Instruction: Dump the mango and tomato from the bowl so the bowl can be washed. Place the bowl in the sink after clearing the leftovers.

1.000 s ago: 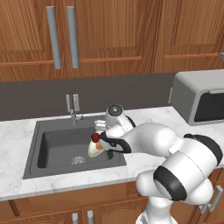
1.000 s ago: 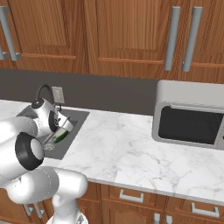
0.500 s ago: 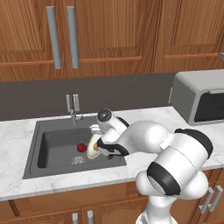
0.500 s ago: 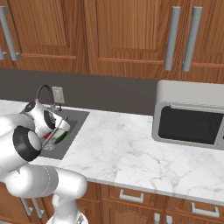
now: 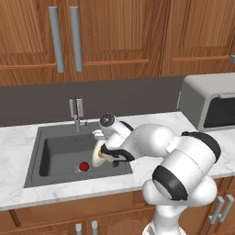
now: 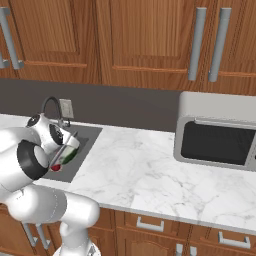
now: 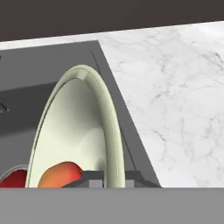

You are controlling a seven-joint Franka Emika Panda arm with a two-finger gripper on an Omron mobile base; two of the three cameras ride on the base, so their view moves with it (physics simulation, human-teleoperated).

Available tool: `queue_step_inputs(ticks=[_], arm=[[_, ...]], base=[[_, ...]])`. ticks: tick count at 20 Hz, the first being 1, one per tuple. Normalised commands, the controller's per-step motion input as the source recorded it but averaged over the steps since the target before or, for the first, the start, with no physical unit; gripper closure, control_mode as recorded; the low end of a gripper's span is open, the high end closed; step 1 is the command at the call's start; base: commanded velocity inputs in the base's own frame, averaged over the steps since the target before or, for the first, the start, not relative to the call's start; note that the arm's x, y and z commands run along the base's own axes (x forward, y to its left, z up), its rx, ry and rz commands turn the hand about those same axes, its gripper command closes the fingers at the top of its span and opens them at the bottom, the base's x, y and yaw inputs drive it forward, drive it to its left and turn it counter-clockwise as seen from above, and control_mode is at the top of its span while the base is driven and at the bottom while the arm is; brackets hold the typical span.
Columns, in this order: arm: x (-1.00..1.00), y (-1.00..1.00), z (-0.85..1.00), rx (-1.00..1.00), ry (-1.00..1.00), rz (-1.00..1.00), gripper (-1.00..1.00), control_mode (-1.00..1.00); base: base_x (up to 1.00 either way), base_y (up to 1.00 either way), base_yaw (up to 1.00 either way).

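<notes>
Even, sharp, seemingly shadowless rendered light.

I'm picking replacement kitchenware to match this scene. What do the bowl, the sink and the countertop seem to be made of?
The bowl looks like glazed ceramic: cream inside with a soft sheen and a pale green rim, though it may be plastic. The sink reads as matte dark grey composite or coated metal, with no gloss. The countertop looks like polished white marble with grey veining.
</notes>
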Motion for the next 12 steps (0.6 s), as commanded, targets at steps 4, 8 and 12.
queue_step_inputs(ticks=[4, 8, 12], arm=[[0.34, -0.29, 0.0, -0.01, 0.0, 0.0, 1.0, -1.0], [0.26, -0.03, 0.0, -0.03, 0.01, 0.0, 1.0, -1.0], [0.0, 0.04, 0.0, -0.06, 0.0, 0.0, 1.0, -1.0]], base=[[0.0, 0.0, 0.0], [0.0, 0.0, 0.0], [0.0, 0.0, 0.0]])
